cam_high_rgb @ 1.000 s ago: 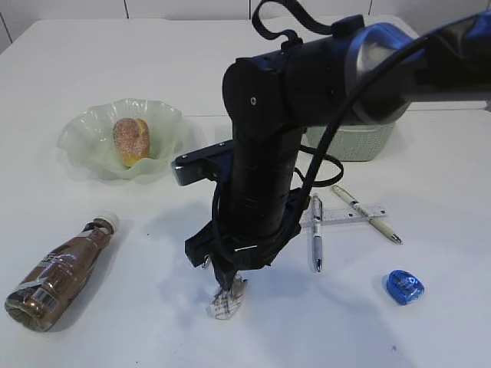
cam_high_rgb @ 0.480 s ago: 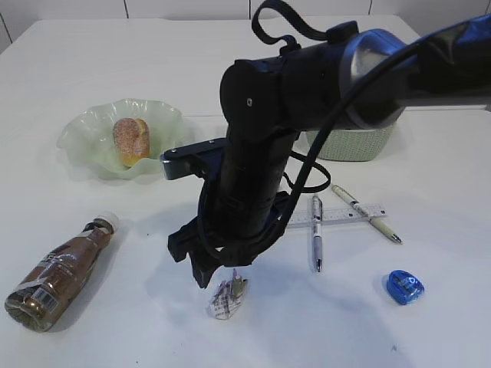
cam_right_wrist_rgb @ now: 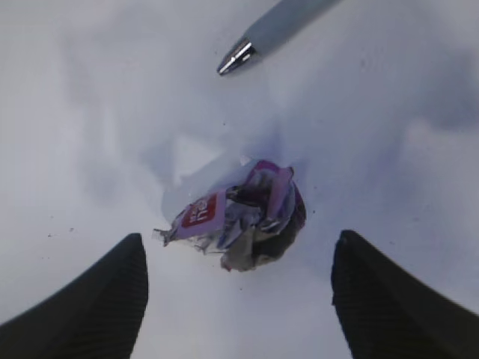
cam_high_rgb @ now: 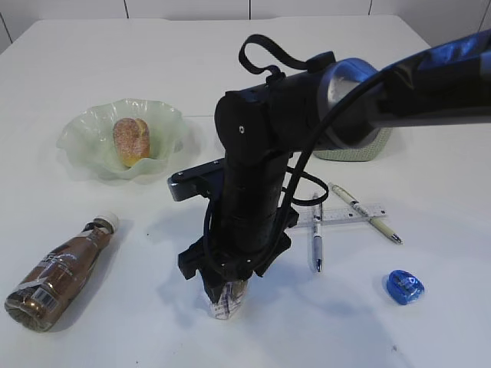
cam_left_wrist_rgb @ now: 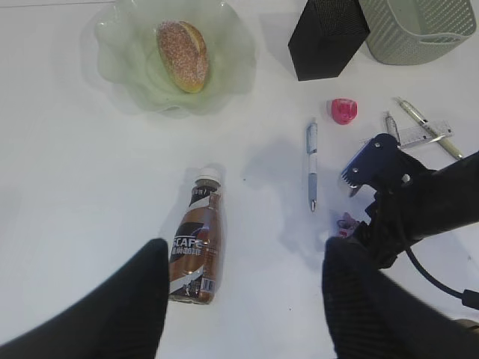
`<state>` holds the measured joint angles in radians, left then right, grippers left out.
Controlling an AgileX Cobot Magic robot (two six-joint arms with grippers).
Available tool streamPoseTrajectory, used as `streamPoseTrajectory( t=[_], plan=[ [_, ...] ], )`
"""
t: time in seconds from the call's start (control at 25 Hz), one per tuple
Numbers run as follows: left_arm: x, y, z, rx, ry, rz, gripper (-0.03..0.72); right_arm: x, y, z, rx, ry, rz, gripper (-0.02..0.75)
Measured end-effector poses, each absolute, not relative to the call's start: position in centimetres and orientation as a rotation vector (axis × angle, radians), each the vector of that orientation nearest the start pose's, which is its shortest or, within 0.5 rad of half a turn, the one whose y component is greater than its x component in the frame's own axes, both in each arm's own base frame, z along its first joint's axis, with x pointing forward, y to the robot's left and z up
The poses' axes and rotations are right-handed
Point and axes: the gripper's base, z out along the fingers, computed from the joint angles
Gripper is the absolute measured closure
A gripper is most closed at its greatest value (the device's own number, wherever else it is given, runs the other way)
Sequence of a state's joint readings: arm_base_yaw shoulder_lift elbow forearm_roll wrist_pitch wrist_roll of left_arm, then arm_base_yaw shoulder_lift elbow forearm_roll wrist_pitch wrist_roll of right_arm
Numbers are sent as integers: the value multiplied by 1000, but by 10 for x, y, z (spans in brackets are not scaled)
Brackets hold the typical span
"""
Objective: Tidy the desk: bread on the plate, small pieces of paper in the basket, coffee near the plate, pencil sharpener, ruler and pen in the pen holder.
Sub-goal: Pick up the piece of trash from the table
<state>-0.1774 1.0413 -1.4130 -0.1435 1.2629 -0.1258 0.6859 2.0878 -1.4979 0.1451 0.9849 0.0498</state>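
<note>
Nearest me, the right pincer (cam_right_wrist_rgb: 239,299) hangs low over the crumpled paper scrap (cam_right_wrist_rgb: 243,217), jaws spread wide with one dark finger on each side of it and not touching it, so it is released and lined up for a pinch. The scrap lies flat on the white table (cam_high_rgb: 100,330), just short of a pen tip (cam_right_wrist_rgb: 238,56), which likely explains the straight-down approach. From the side the arm hides only the top of the scrap (cam_high_rgb: 224,303).

The left pincer (cam_left_wrist_rgb: 239,299) is released too, empty, held high, probably parked out of the way. The coffee bottle (cam_high_rgb: 60,272) lies on its side at the left front, well apart from the plate (cam_high_rgb: 80,142), not yet moved.

Right of the arm sit the blue sharpener (cam_high_rgb: 404,287), pens (cam_high_rgb: 316,238) and ruler (cam_high_rgb: 360,213) laid crosswise, untouched.

Farther back, the bread (cam_high_rgb: 130,140) already rests on the plate. The basket (cam_left_wrist_rgb: 419,30) and black pen holder (cam_left_wrist_rgb: 328,36) stand at the far edge, so the scrap faces a long carry.
</note>
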Motion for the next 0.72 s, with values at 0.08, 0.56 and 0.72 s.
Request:
streamPoseTrajectory(
  t=[0.08,0.56,0.72],
  plan=[
    [164,-42,452,75,2386,-328,232,312,269,153,-858,2993,223,146],
    [164,-42,452,75,2386,-328,232,314,272,145,-849,2980,228,146],
    [164,-42,452,75,2386,-328,232,315,272,138,-851,2995,219,146]
  ],
)
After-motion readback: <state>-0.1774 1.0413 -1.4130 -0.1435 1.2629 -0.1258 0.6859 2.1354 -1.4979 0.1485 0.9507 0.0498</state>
